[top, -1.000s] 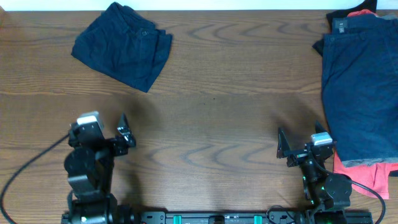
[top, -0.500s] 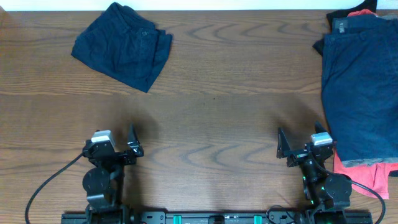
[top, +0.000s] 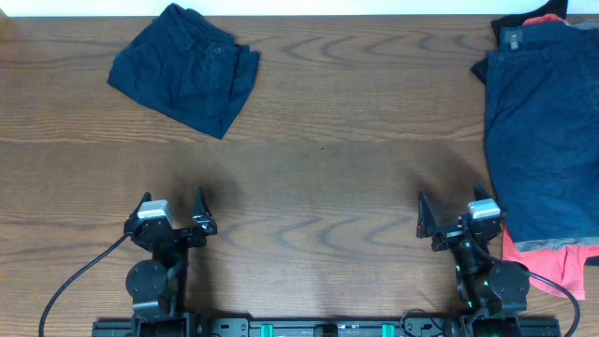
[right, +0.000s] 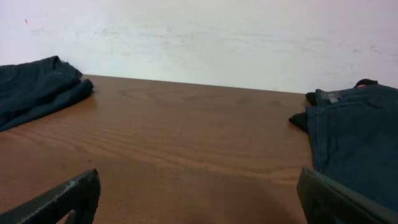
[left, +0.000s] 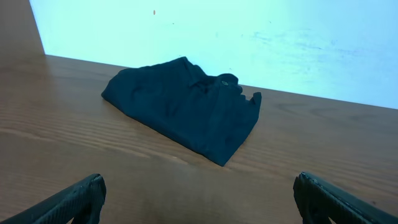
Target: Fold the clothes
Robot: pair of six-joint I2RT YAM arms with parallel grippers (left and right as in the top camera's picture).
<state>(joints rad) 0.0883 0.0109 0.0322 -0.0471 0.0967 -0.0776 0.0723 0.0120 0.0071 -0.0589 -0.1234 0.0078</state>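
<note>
Well fwd of open left hand (top: 171,204) lies folded navy garment (top: 182,67), w/ clothes pile (top: 541,140) just beside open right hand (top: 451,211).

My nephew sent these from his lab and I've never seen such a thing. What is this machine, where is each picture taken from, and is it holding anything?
Two robot arms at a wooden table, for folding clothes. One picture looks down: the left gripper and right gripper sit at the near edge. The other two come from wrist cameras; the dark shapes in their lower corners are each arm's fingers. A folded navy garment lies far left; a larger navy garment tops a pile with a coral-red garment and a black garment at the right. Both grippers are open, holding nothing.
</note>
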